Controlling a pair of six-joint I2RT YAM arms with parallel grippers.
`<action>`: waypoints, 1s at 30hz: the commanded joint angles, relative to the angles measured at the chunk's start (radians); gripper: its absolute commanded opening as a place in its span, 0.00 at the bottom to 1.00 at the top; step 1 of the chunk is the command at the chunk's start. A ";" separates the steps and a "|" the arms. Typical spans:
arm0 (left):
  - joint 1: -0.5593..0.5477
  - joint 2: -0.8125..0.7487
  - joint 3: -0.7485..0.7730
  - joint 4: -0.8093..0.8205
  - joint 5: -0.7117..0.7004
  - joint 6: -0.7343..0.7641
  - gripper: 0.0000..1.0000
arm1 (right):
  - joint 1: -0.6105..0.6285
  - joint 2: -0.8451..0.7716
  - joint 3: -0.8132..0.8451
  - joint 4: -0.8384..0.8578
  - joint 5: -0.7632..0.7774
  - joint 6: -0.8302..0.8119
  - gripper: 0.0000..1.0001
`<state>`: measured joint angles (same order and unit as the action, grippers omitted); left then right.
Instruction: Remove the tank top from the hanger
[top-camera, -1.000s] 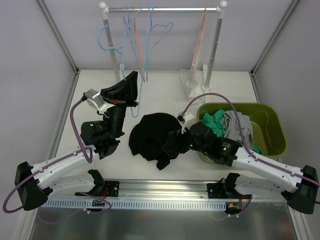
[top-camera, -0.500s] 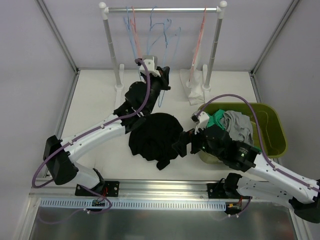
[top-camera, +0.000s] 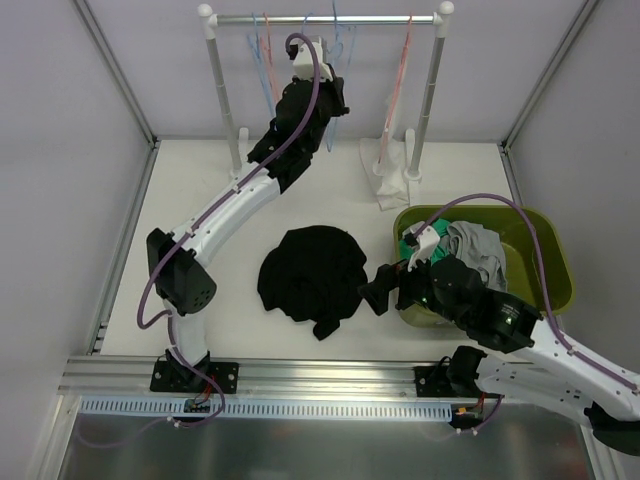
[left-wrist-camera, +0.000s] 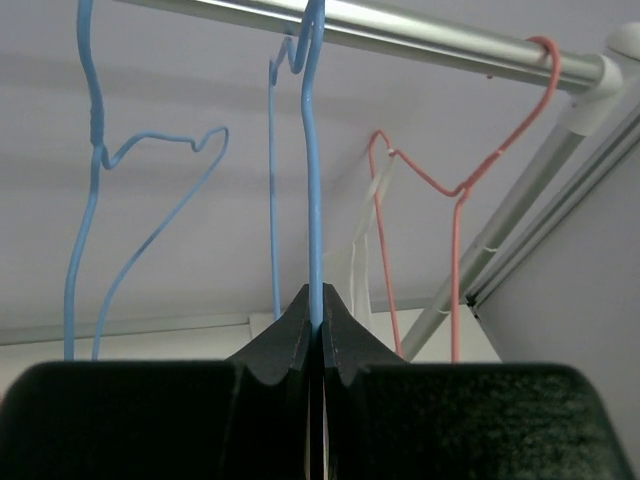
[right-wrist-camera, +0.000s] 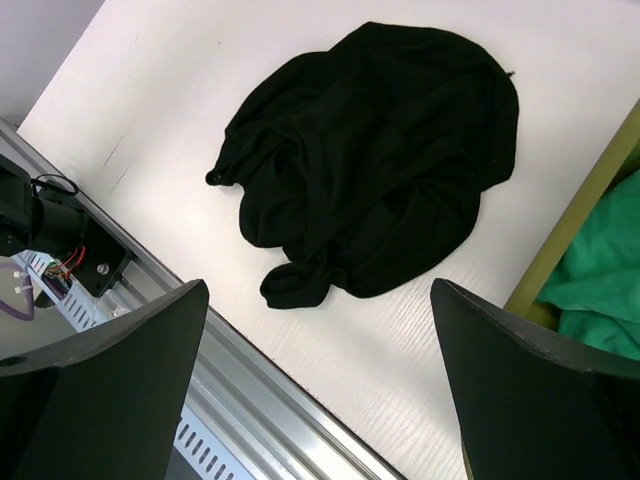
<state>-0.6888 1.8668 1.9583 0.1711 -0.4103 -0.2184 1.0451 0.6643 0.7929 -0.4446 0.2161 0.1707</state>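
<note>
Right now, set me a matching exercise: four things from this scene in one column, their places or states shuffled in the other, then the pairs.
Column one:
1. tank top
2. left hand
3. right hand
4. bin

Column two:
A. open, between the garment and the tub
B. shut on a blue hanger at the rail
C. holds green and grey clothes
D. crumpled on the table

Pairs: 1-D, 2-B, 3-A, 4-C

My top cam looks down from behind; left wrist faces rail just above left claw, right wrist the surface below; top shares both.
</note>
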 joint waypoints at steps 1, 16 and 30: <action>0.032 0.049 0.102 -0.061 0.027 -0.016 0.00 | 0.001 -0.022 0.011 0.000 0.049 -0.017 0.99; 0.066 0.108 0.077 -0.088 0.030 -0.079 0.06 | -0.016 0.030 0.023 -0.008 0.083 -0.054 0.99; 0.040 -0.338 -0.185 -0.102 0.182 -0.118 0.99 | -0.131 0.364 0.097 0.040 -0.040 -0.062 1.00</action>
<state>-0.6353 1.6989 1.8339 0.0341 -0.2756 -0.3309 0.9257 0.9546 0.8345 -0.4377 0.1947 0.1150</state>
